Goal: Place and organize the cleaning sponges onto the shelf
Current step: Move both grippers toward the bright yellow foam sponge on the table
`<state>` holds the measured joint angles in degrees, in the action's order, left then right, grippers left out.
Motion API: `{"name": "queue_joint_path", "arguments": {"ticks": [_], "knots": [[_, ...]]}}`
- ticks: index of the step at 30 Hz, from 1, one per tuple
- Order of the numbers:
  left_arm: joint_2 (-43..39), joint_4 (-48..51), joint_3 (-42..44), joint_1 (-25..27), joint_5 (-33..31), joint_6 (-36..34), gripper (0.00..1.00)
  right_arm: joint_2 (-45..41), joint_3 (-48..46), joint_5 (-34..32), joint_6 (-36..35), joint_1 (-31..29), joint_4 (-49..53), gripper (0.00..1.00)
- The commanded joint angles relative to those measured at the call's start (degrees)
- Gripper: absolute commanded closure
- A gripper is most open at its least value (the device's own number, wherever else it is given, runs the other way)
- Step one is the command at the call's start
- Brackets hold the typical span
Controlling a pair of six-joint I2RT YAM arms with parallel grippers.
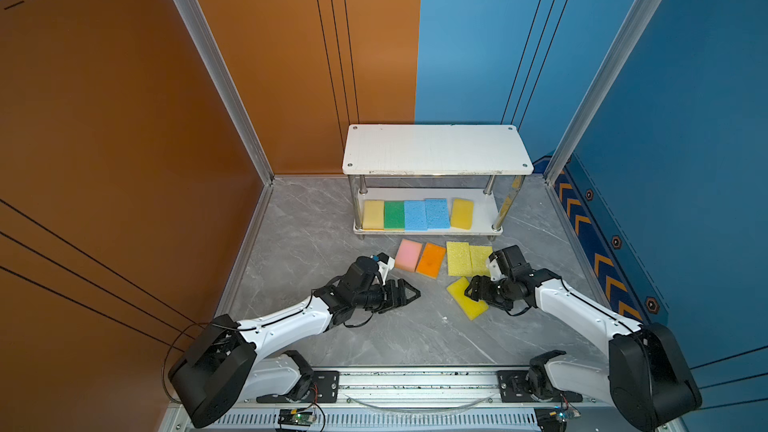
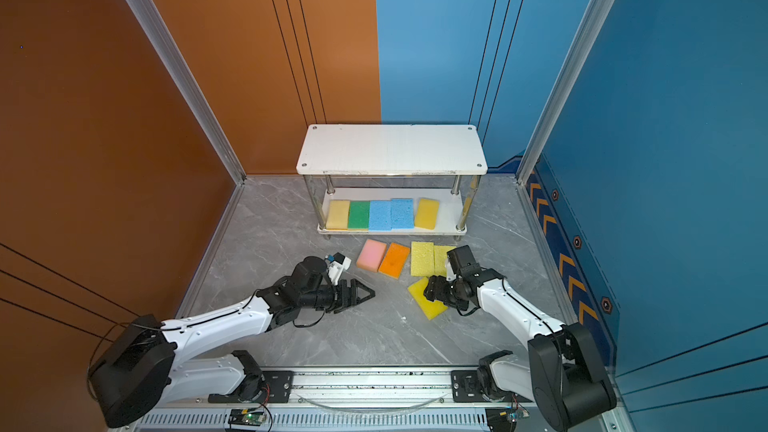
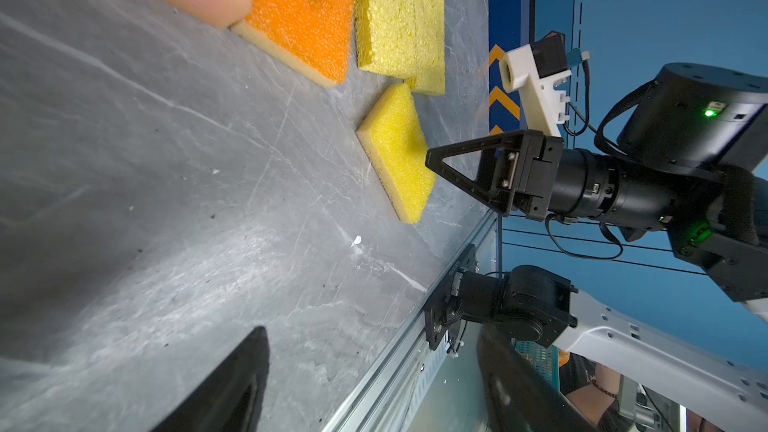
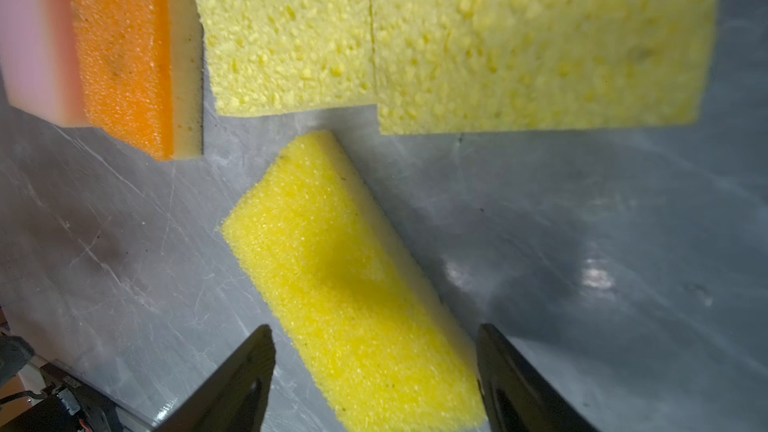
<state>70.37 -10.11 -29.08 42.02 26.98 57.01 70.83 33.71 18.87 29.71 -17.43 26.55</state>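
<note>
Tabletop [image 1: 332,243] | shelf [image 1: 436,147]: top views only | left tool [image 1: 415,295] spread | right tool [image 4: 376,332] spread over yellow sponge [image 4: 332,251]

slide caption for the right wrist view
Open right gripper lined up over a yellow sponge on the table; two coarse sponges, an orange sponge and a pink sponge lie beyond.

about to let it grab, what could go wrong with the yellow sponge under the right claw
1. The yellow sponge lies askew under the open right claw; closing may pinch corners and twist it.
2. Its far corner sits near the coarse yellow sponges; dragging might nudge them.
3. The shelf's lower board looks nearly full; the top board is bare.
</note>
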Motion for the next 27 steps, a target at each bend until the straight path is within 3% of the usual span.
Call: {"name": "queue_joint_path", "arguments": {"ticks": [1,6,14,21,27], "knots": [[0.2,-0.9,0.9,0.3,-0.9,0.1,0.21,1.0,1.4,0.6,-3.5,0.3,1.2,0.23],[0.5,-1.3,0.7,0.3,-0.8,0.1,0.21,2.0,0.1,3.1,-2.6,-2.1,-1.6,0.26],[2.9,-4.1,1.2,1.2,-1.0,1.4,0.21,5.1,-0.1,-2.1,-1.6,-8.1,-3.3,0.32],[11.6,-12.3,0.3,3.4,0.0,4.2,0.22,6.9,-0.8,-3.7,1.6,-14.4,-9.4,0.42],[19.6,-13.6,-3.7,3.9,1.1,3.4,0.23,8.6,-0.9,-3.8,2.9,-17.4,-12.9,0.44]]}}
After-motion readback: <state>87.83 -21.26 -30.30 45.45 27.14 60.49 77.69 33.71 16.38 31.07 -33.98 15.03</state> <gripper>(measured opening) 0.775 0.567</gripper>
